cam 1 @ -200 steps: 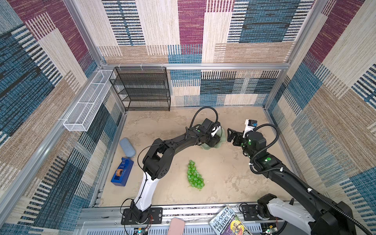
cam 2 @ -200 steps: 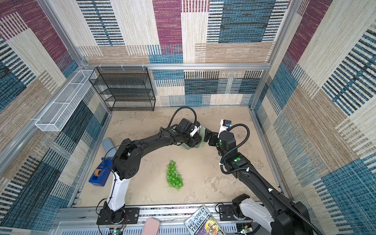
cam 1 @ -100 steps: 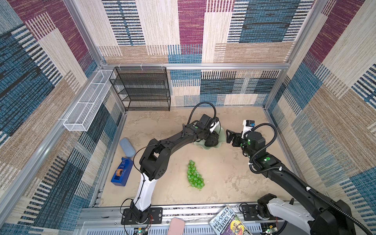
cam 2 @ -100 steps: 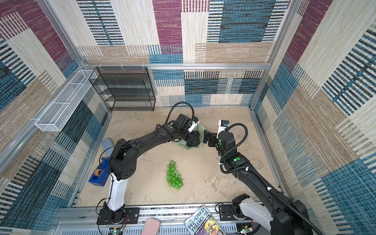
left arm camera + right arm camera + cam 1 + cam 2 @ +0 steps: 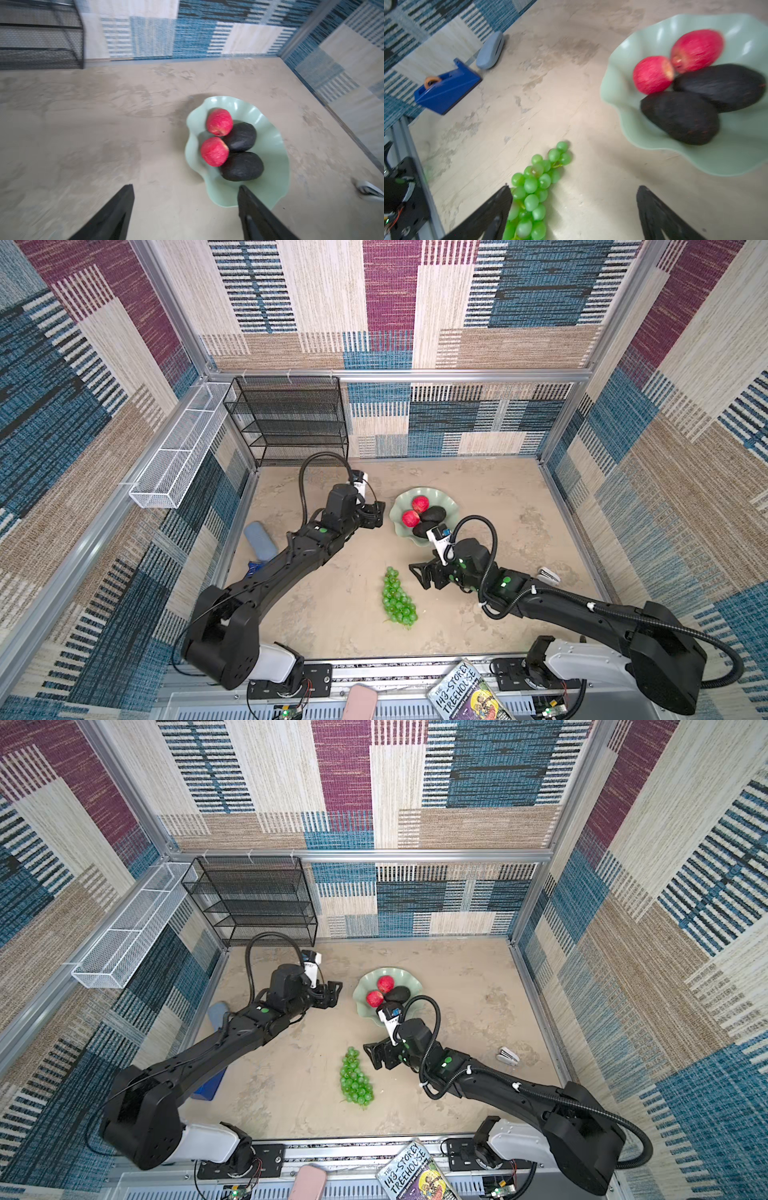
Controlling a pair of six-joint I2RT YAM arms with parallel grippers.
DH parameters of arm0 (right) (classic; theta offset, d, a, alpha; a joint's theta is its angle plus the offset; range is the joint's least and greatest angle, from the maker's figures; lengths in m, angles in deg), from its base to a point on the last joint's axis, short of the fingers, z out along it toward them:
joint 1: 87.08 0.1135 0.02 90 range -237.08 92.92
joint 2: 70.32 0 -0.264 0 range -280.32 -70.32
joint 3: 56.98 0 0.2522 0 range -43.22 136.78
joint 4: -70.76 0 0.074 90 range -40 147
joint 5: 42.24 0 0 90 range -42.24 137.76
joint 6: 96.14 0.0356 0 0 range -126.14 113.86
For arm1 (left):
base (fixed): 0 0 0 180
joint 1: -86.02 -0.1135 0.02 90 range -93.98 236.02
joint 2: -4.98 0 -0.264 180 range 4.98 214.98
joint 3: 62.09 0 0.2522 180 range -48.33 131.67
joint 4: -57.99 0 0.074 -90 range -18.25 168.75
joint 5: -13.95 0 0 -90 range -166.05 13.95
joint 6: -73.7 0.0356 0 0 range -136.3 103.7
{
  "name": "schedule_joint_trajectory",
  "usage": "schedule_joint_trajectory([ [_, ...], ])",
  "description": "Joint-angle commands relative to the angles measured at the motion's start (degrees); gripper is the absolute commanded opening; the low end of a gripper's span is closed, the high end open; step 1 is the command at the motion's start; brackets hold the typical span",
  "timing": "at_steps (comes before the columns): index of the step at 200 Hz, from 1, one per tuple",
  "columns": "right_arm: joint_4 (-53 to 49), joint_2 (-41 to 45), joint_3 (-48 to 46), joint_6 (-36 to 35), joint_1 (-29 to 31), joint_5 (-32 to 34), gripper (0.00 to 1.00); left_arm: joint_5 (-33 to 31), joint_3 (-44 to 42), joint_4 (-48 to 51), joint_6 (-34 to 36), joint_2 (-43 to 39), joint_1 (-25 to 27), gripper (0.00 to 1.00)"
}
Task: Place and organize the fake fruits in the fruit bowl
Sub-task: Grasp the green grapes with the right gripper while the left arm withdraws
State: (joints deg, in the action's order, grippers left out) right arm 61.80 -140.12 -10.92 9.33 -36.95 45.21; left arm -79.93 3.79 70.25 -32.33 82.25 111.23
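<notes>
Mesh rack (image 5: 291,423), tape dispenser (image 5: 446,93), stapler (image 5: 549,575) and book (image 5: 471,695) sit apart.

The setting is identified as a robotics laboratory test cell. The workspace is enclosed by an aluminium profile frame (image 5: 415,375), and the walls are lined with patterned fabric panels (image 5: 390,290). The left arm (image 5: 291,560) and right arm (image 5: 561,605) are bolted to a base rail (image 5: 374,670) at the edge of a stone-look tabletop (image 5: 498,497).

Left tool (image 5: 374,516), right tool (image 5: 422,576): spread, empty
</notes>
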Motion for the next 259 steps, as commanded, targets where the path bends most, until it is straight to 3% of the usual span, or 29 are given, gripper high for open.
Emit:
schedule_joint_trajectory([
  [1, 6.88, -3.26, -0.39, -0.43, 4.21, 0.42, 0.97, -7.02, -6.95, -3.99, -5.48, -5.58, -3.39, 0.86],
  [49, 10.98, -12.24, 1.17, -2.85, 8.76, -0.82, 0.97, -3.38, -18.19, -4.56, -13.03, -15.52, -11.41, 0.89],
  [102, 10.59, -21.98, 3.91, -1.92, 11.83, -0.92, 0.94, -1.51, -20.25, -3.37, -13.32, -18.77, -14.24, 0.89],
  [119, 10.03, -23.87, 4.56, -1.41, 12.01, -0.68, 0.88, -0.88, -20.47, -3.45, -13.28, -18.82, -14.73, 0.89],
  [146, 8.83, -25.41, 5.49, -0.56, 11.98, 1.22, 0.69, -0.13, -20.75, -3.76, -13.48, -18.53, -15.19, 0.89],
  [163, 8.65, -25.27, 5.62, 0.22, 12.01, 2.47, 0.60, 0.02, -20.96, -3.89, -13.48, -18.50, -15.45, 0.89],
  [195, 10.34, -21.74, 4.76, 1.44, 11.54, 3.43, 0.51, 0.34, -20.77, -3.78, -13.15, -18.56, -15.89, 0.89],
  [228, 12.60, -15.89, 4.32, 2.91, 8.03, 2.48, 0.47, 0.87, -20.66, -3.78, -13.07, -18.56, -16.24, 0.90],
  [259, 13.39, -10.88, 6.20, 1.98, 0.89, -0.37, 0.47, 1.16, -20.65, -3.95, -13.32, -18.56, -16.42, 0.89],
])
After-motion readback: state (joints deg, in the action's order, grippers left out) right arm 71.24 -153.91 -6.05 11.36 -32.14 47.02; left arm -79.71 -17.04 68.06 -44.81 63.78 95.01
